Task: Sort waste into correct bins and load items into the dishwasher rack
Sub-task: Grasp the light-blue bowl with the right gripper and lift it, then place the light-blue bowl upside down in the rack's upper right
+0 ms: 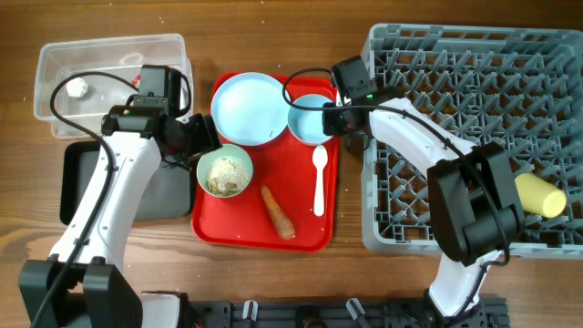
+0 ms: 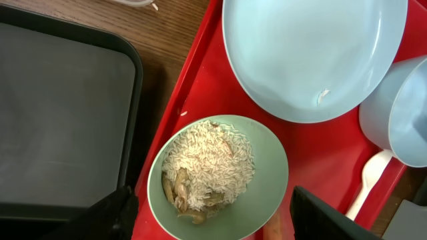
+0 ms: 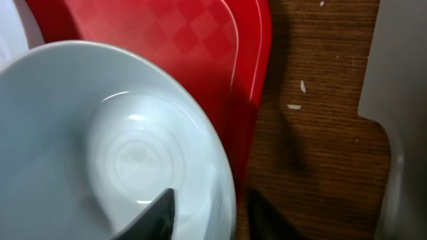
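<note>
A green bowl of rice and scraps (image 1: 225, 171) sits on the red tray (image 1: 310, 232). My left gripper (image 1: 202, 141) is open, with its fingers on either side of this bowl (image 2: 273, 193) in the left wrist view (image 2: 213, 223). A light blue plate (image 1: 248, 109) and a light blue bowl (image 1: 310, 118) lie at the tray's back. My right gripper (image 1: 334, 118) is partly open and closing. In the right wrist view (image 3: 212, 217) it straddles the blue bowl's (image 3: 120, 153) right rim, one finger inside and one outside. A white spoon (image 1: 319, 178) and an orange-brown stick of food (image 1: 278, 212) lie on the tray.
The grey dishwasher rack (image 1: 474, 82) stands at the right with a yellow cup (image 1: 539, 194) in it. A clear bin (image 1: 109, 64) at the back left holds a small white scrap (image 1: 77, 88). A black bin (image 1: 77, 178) lies left of the tray. Rice grains lie on the wood (image 3: 295, 105).
</note>
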